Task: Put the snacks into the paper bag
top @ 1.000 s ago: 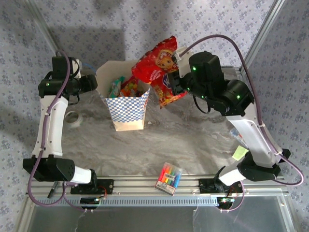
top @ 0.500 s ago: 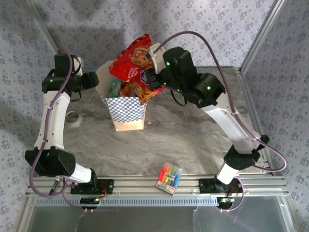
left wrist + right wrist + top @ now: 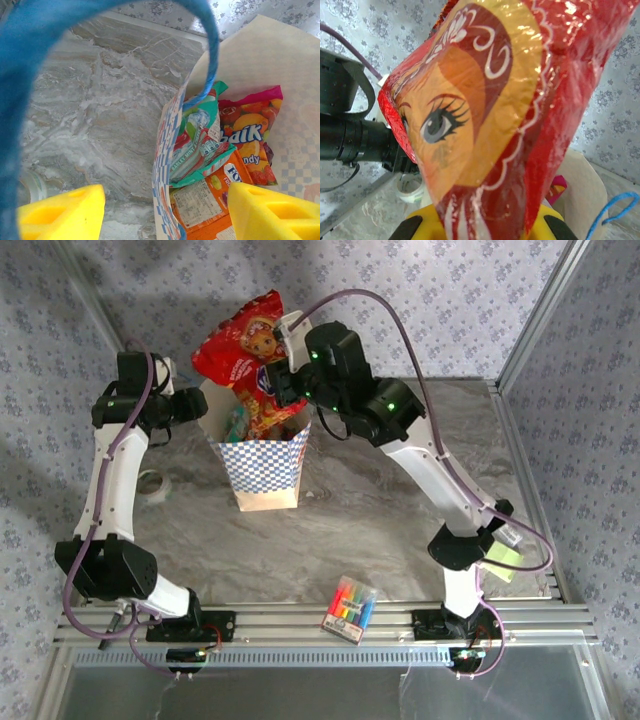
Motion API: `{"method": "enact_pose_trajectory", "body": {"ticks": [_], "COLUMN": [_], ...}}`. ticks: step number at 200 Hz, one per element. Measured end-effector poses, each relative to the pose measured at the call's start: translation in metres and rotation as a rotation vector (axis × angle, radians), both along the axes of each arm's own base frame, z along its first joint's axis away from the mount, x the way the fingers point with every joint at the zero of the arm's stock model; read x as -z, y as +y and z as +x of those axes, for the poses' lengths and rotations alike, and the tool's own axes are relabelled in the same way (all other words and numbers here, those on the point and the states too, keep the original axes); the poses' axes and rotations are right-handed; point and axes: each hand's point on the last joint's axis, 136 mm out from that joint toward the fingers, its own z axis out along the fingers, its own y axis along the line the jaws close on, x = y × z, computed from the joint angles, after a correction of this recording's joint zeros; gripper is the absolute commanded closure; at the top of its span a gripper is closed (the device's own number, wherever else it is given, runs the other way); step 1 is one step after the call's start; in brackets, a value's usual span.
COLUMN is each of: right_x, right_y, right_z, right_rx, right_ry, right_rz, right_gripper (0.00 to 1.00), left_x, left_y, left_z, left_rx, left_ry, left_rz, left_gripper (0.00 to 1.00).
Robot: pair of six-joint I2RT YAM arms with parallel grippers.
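Cookie bag sits clamped in right jaws — above paper bag.

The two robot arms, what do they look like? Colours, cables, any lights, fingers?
Both the left arm and right arm have white links with bulky black joint housings. A purple cable loops along each. Small green lights glow on the right arm's housings. The finger pads are bright yellow.
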Motion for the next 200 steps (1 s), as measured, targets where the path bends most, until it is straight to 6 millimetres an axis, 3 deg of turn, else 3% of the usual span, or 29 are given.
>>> {"method": "enact_pose_trajectory", "body": {"ticks": [59,114,200], "right_x": [0.008,0.038,0.068], "right_y": [0.012,0.016,0.026], "right_z": [0.035,0.078,0.094], "right_rx": [0.073,0.149,0.18], "right_ry": [0.04,0.133,0.248], "right_rz": [0.092,0.155,0.211], "right_gripper": [1.0,1.0,1.0], "left_x": [0.003,0.011,0.016], "left_y": [0.001,0.008,0.013], "left_z": [0.006,0.008,0.007], "left_rx": [-0.009,-0.031,-0.051], "left_ry": [-0.005,0.005,0.02], "left_rz": [-0.045,-0.072,-0.119], "left_gripper": [0.36,0.36,0.36]}}
